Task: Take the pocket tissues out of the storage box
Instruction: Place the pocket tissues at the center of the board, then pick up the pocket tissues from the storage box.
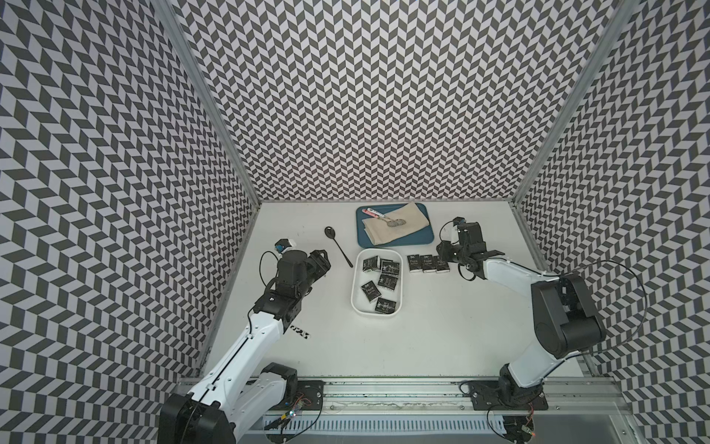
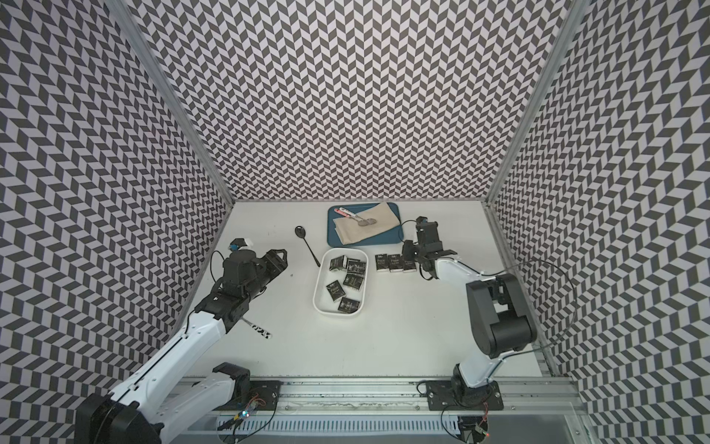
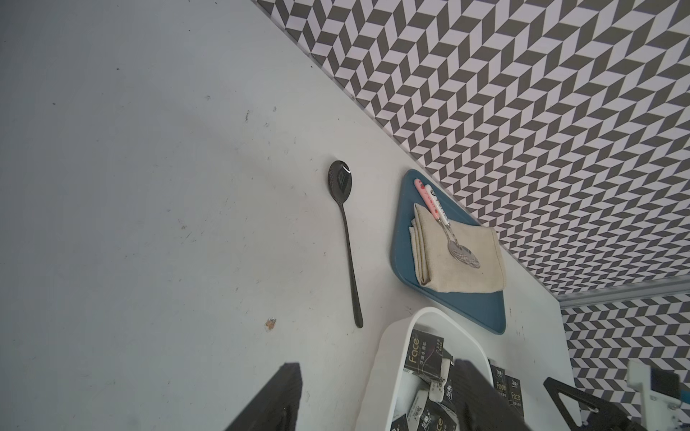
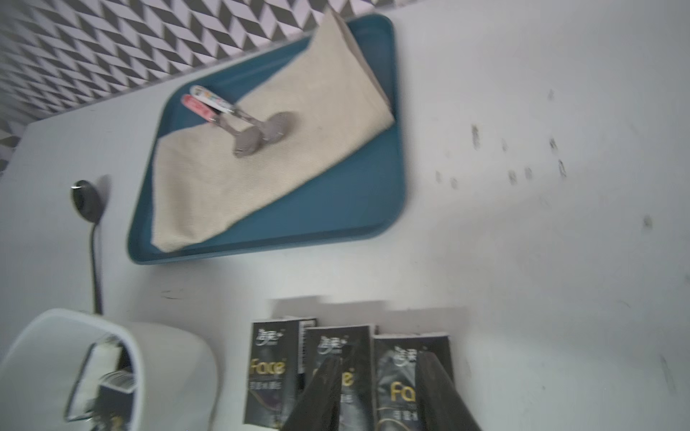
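Three pocket tissues (image 1: 427,264) are lying out on the white table (image 1: 442,326), flat and face up in a tidy row. They are touching edge to edge, just beside the storage box (image 1: 354,292) on its right-arm side. Five or so more are sitting inside that tub, lying every which way. Some are flat, a couple are leaning on each other, and their long axes are pointing in all directions. The row outside is all lining up one way, long axes running toward the back wall, "Face" lettering showing.

These packets are looking light and squashy, soft paper under slick film. A firm pinch across the short width, pads on the two long edges, is looking like the safest hold. A flat one by the tub wall is likely going to slide before it lifts.

The right gripper (image 4: 379,358) is hanging low over the end packet (image 4: 395,380) of the row, jaws standing apart and pinching nothing that shows. The left gripper (image 3: 375,367) is waiting off the box's other side, fingers spread and empty.

Further out, a black spoon (image 3: 348,253) is lying on the table between the left gripper and the box. Behind the box, a blue tray (image 1: 418,240) is carrying a folded beige cloth (image 1: 403,226) with two small spoons (image 1: 392,222) on it.
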